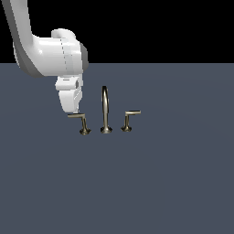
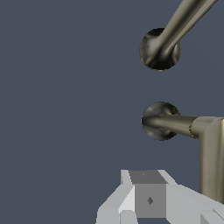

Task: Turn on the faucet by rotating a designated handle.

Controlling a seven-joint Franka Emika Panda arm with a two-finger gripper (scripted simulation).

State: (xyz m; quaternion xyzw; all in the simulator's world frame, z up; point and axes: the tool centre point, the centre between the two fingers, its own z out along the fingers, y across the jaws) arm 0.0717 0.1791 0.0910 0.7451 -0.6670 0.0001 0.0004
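Hovering at the bar tip of the designated handle (image 1: 78, 117), on the exterior view's left of the faucet (image 1: 106, 112) on the desk (image 1: 160, 183), the tool (image 1: 74, 111) seems poised to push; its opening cannot be told, and turning looks undone.

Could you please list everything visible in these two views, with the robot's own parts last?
spout: one, brass-coloured, tall thin arch on a round base, standing between the two handles.
long-bar handle: one, brass-coloured, L-shaped, on the exterior view's left of the spout, its bar reaching under the claw.
short-bar handle: one, brass-coloured, L-shaped, on the exterior view's right of the spout.
surface: one, flat dark blue-grey, carrying all three faucet parts.
arm: one, white and grey, coming in from the upper left of the exterior view.
claw: one, white and grey, pointing down at the bar end of the long-bar handle; whether it is open or shut cannot be told.
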